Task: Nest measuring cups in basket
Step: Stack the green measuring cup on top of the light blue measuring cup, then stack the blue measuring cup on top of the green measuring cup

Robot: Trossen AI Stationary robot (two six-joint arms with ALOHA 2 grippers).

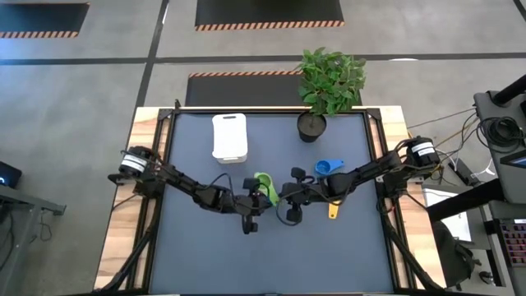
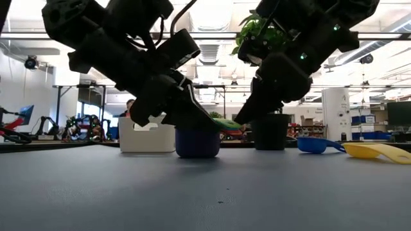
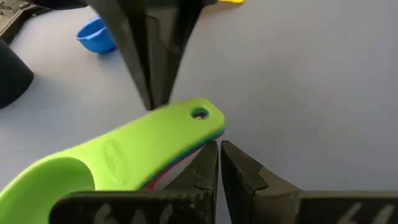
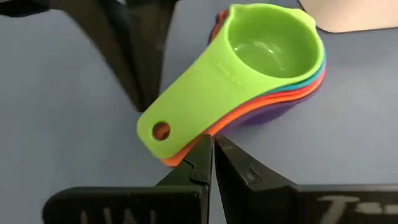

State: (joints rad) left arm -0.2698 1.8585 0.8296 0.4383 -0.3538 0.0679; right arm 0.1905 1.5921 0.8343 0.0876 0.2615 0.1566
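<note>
Fingers pressed together on both arms, nothing gripped in either pair: the left gripper (image 3: 219, 163) has its closed tips right at the handle end of the nested stack (image 4: 249, 81), and the right gripper (image 4: 210, 155) meets the same handle end from the opposite side, so the stack's handles sit between the two sets of tips, touching or just shy of touching; I can't tell which. Green cup (image 1: 263, 187) on top, its flat handle with a small hanging hole, and under it thin rims of teal, red, orange and purple fanned out a little, not perfectly aligned. Now the danger, as I judge it: closed tips can only push, and a shove on those light plastic handles could spin the stack, split the layers apart or skid it across the table (image 1: 205, 255). Two arms this close could also knock into each other. Beyond the right fingers, well apart from the stack, the blue cup (image 1: 327, 167) and the yellow cup (image 2: 379, 151) lie loose and un-nested. White basket (image 1: 229, 136) stands farther out past the left fingers, away from the stack, beside the potted plant (image 1: 322, 90), so a carry across is yet to come.
</note>
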